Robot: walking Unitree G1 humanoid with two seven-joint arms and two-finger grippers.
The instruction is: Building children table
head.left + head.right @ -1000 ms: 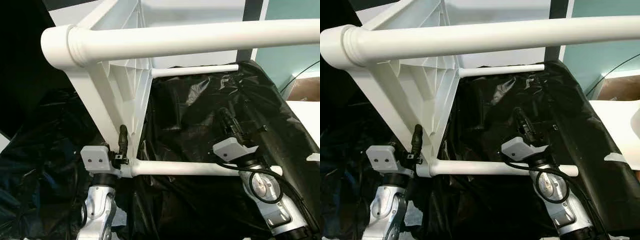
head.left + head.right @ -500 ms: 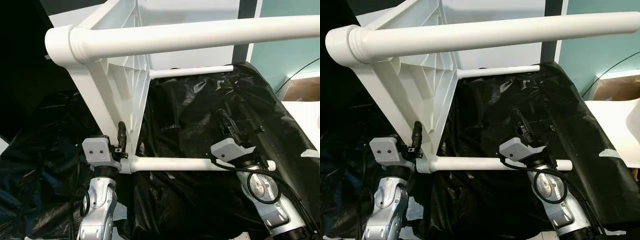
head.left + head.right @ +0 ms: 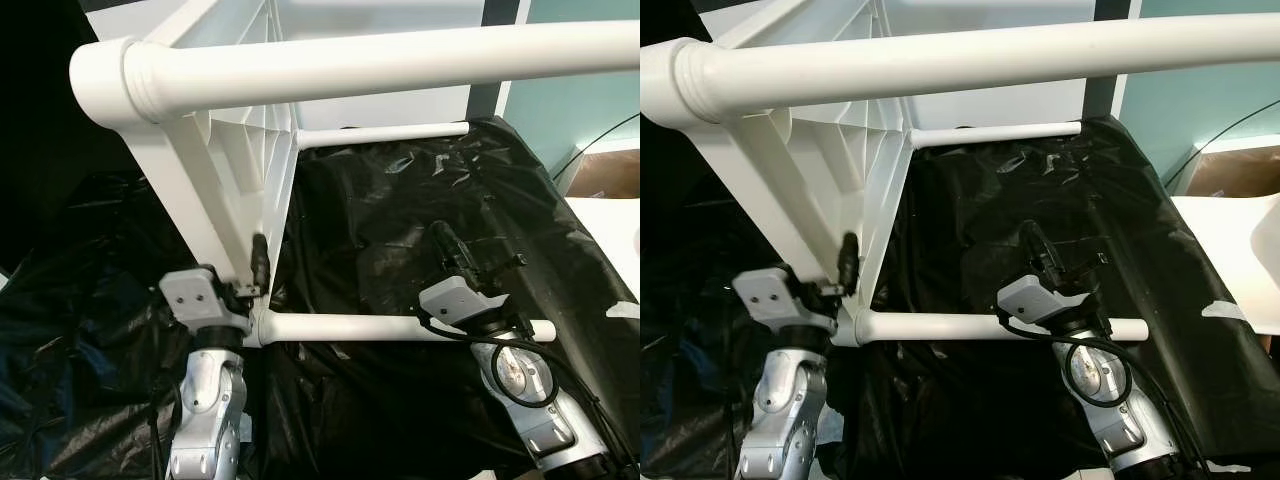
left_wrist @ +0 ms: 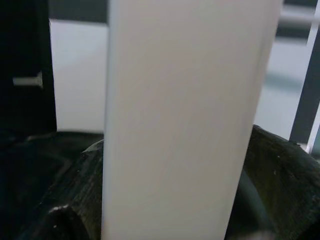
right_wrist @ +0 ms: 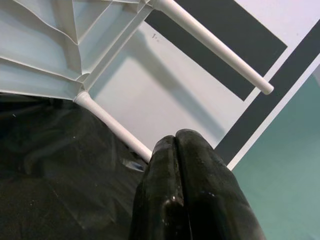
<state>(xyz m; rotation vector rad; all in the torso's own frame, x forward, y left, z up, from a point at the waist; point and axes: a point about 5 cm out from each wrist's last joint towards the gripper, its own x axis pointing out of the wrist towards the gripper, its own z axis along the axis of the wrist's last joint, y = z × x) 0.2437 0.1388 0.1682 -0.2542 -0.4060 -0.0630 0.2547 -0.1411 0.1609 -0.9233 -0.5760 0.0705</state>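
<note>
The white children's table [image 3: 238, 150] lies on its side, its ribbed underside facing right and its round legs pointing right. One thick leg [image 3: 380, 62] crosses the top of the view, a lower leg [image 3: 400, 327] runs just above my wrists, and a far leg [image 3: 385, 133] lies behind. My left gripper [image 3: 258, 265] sits at the joint of the lower leg and the frame, shut on a white frame bar [image 4: 180, 125] seen very close. My right gripper [image 5: 192, 185] is shut and empty, pointing up past the lower leg [image 3: 1035, 245].
Crumpled black plastic sheeting [image 3: 400, 220] covers the surface under and behind the table. A white surface [image 3: 612, 218] and a brown box [image 3: 612, 172] lie at the right edge, before a teal wall. A white wall with dark stripes [image 5: 235, 45] stands behind.
My left wrist has tilted toward the frame, and its finger now lies higher against the bar. The table has shifted slightly left in view. My right gripper has hardly moved.
</note>
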